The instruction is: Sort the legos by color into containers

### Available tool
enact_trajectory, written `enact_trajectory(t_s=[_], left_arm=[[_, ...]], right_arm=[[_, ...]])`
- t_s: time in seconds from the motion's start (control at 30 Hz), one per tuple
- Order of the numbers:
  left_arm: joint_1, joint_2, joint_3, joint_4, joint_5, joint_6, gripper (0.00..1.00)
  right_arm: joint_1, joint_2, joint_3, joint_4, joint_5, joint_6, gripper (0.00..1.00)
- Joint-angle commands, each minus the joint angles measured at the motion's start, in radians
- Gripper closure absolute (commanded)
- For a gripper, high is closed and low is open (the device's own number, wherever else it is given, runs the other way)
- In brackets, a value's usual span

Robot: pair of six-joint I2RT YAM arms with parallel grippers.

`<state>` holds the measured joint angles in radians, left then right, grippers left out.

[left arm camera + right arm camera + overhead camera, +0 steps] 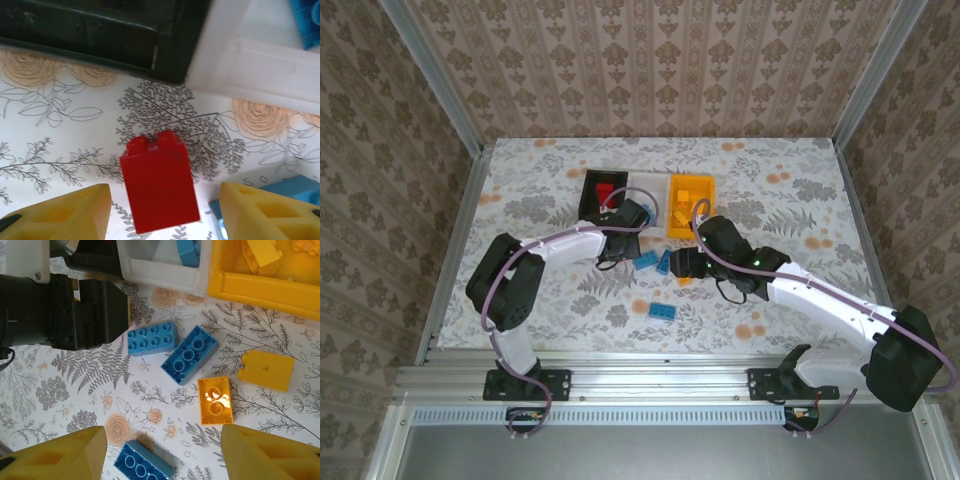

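Now, starting at the left gripper (162, 216): spread, with yellow fingertips (85, 205) standing either side of a red brick (160, 187) and a strip of table (60, 125) showing on both flanks, so bracketing rather than pinching. Flat on the flowered surface, studs aimed away from the wrist, long axis running straight up the gap between the fingers, short width across it; probably needs only a plain squeeze, no turn of the wrist. Just beyond the studs, the near wall of the black bin (100, 30), with another red piece (605, 189) inside in the top view; hence, by this reckoning, a short carry forward. Hard beside it on the right, the white bin (260, 60). Over at the right gripper (165, 455): likewise spread and pinching nothing, hanging above a blue brick (145, 466) set low between the fingers, long axis slanted across the gap. Farther out, a light-blue brick (152, 338) just beside a darker blue brick (190, 354), then an orange-yellow brick (215, 400) lying hollow side up, and past those the yellow bin (265, 287). Nearer arm for the red brick: plainly the left; for the blue and yellow scatter, the right.
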<state>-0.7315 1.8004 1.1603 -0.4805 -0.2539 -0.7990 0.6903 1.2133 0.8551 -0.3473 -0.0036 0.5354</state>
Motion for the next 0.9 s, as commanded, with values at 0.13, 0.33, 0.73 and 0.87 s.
enact_trajectory(t_s=[0.13,0.33,0.73,0.87], left_arm=[[0.017,0.026,-0.052,0.073,-0.03,-0.017,0.53],[0.017,0.037,-0.058,0.086,-0.026,0.004,0.62],[0.069,-0.253,-0.039,0.083,-0.087,0.194,0.65],[0.196,-0.179,0.113,0.028,0.004,0.285,0.63]], right_arm=[[0.005,-0.038,-0.029,-0.007,0.018,0.02,0.37],[0.004,-0.052,-0.04,-0.007,0.025,0.018,0.37],[0.005,-0.015,-0.084,0.007,0.096,0.031,0.38],[-0.019,0.051,-0.082,0.004,0.128,0.027,0.37]])
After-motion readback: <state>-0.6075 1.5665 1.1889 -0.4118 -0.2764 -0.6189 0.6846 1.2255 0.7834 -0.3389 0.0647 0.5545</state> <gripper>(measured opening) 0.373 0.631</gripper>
